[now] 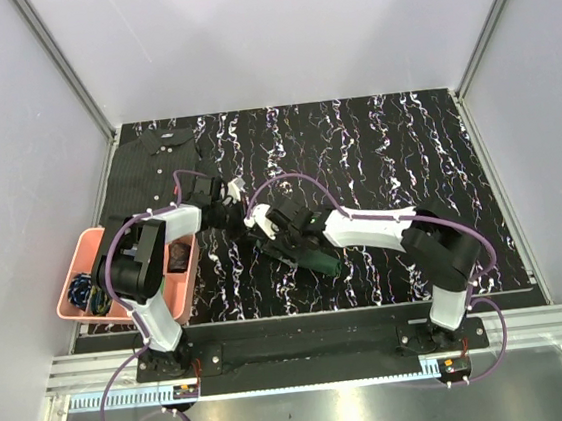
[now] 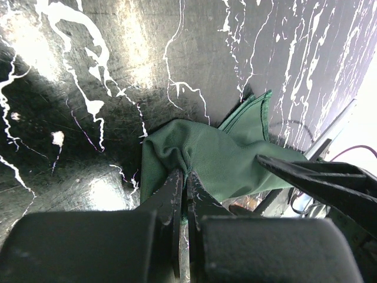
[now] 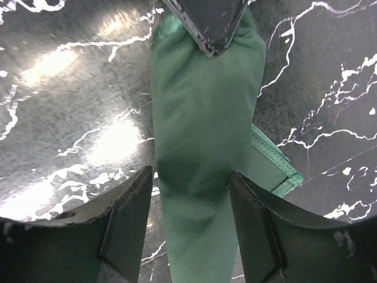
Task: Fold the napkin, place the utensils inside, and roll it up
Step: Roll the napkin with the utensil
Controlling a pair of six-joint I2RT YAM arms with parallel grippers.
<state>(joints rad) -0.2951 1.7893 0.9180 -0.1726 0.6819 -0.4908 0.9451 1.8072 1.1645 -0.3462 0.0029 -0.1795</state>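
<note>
pinching the napkin [image 2: 218, 153], the left gripper [image 2: 184, 177] reads clearly only wrist-side; the right gripper [image 3: 191, 177] straddles it, spread wide.

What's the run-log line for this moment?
napkin: rolled, on table | left end effector: shut on napkin end | right end effector: open, straddling roll | fork: not visible

One dark green cloth napkin [image 1: 313, 258], rolled slim, lies mid-frame on one black, white-veined worktop [image 1: 406, 157]. One dark pinstriped shirt [image 1: 150, 164] upper left; one pink plastic bin [image 1: 70, 293] at left. Two claws: left claw [image 2: 184, 177], right claw [image 3: 191, 183].
</note>
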